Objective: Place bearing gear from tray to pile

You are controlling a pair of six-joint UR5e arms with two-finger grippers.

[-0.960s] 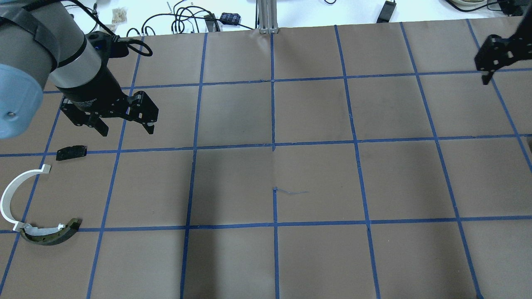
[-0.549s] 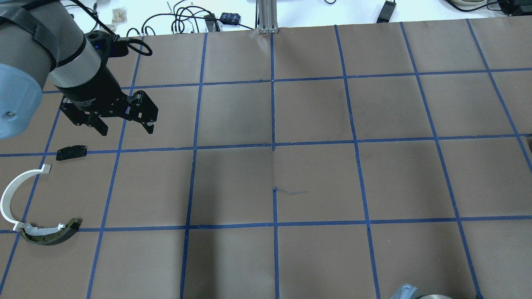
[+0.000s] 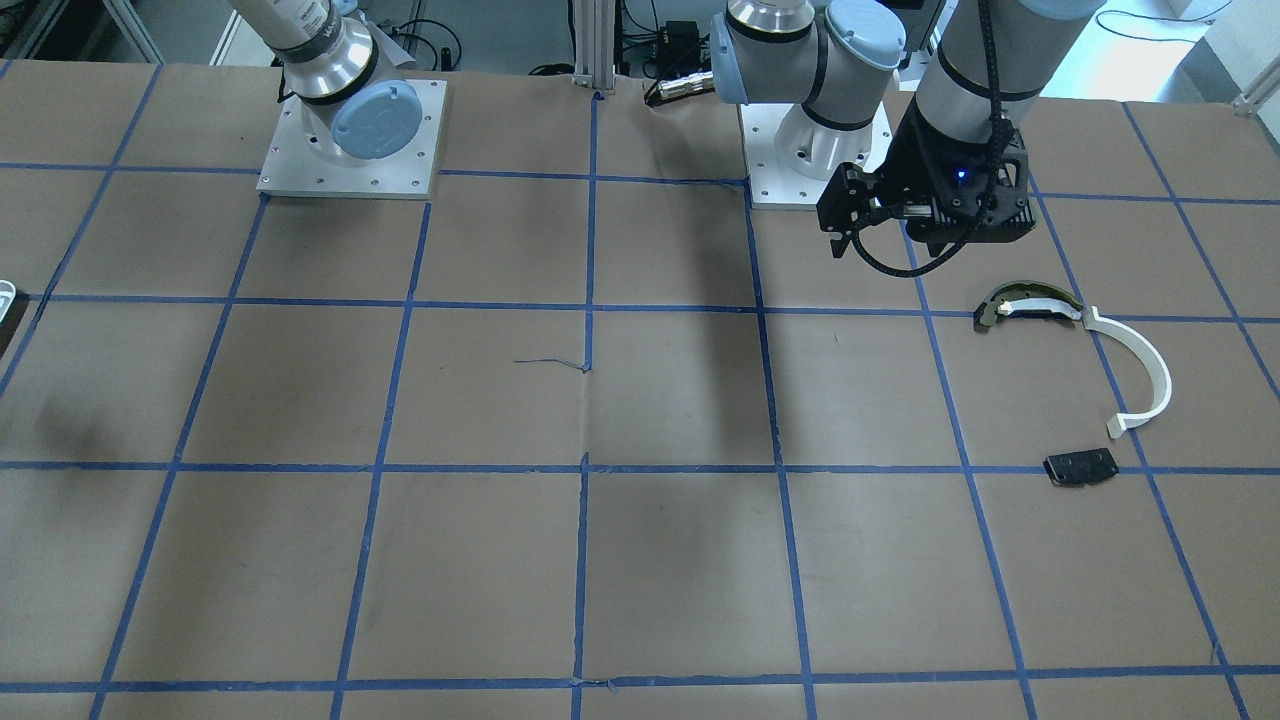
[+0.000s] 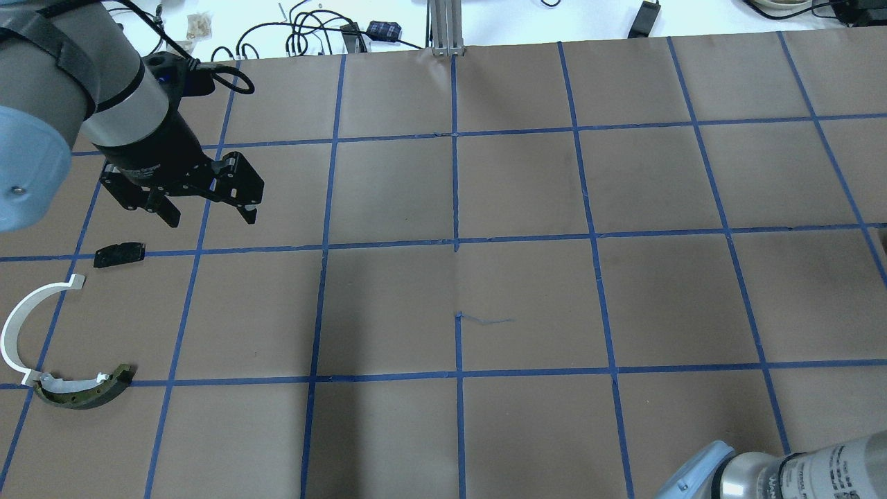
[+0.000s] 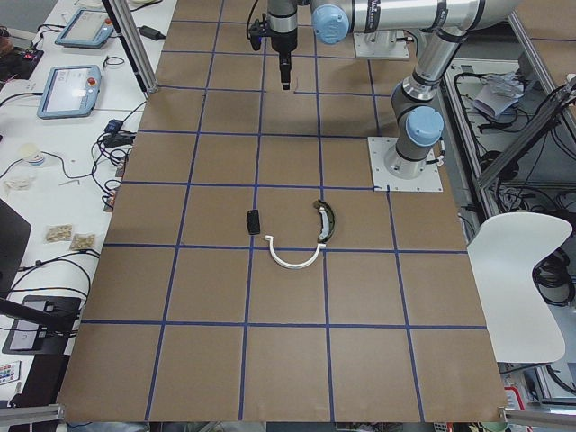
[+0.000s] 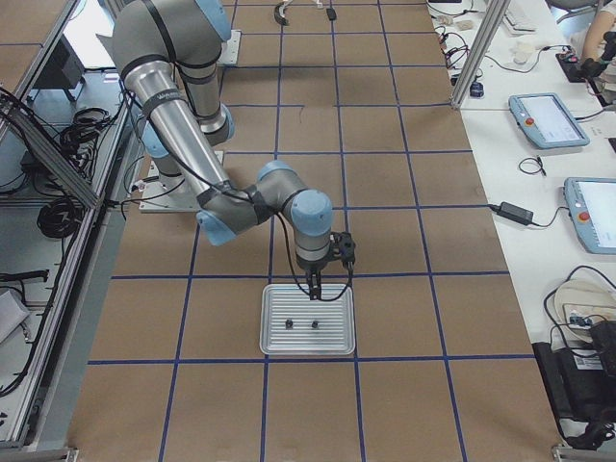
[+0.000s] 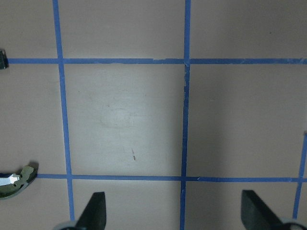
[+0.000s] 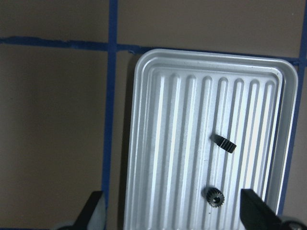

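Observation:
The bearing gear [image 8: 214, 197], a small dark toothed wheel, lies in the ribbed silver tray [image 8: 144, 143] beside a small dark toothed bar [image 8: 223, 143]. My right gripper [image 8: 175, 215] hangs open well above the tray, with the gear between its fingers and nearer the right one; the exterior right view shows this gripper [image 6: 313, 289] over the tray [image 6: 274, 332]. The pile lies at the table's left: a white half-ring [image 4: 21, 322], a dark curved piece with a pale band [image 4: 83, 391] and a black plate [image 4: 119, 254]. My left gripper [image 4: 210, 216] is open and empty, up and to the right of the plate.
The brown table has a blue tape grid [image 4: 456, 242]. Cables and small devices [image 4: 326, 31] lie past its far edge. My right arm's elbow [image 4: 783, 471] shows at the overhead view's bottom right. An aluminium post [image 4: 443, 28] stands at the far edge's middle.
My right gripper has left the overhead view's top right corner, and my right arm's elbow has come in at the bottom right. My left arm has not moved.

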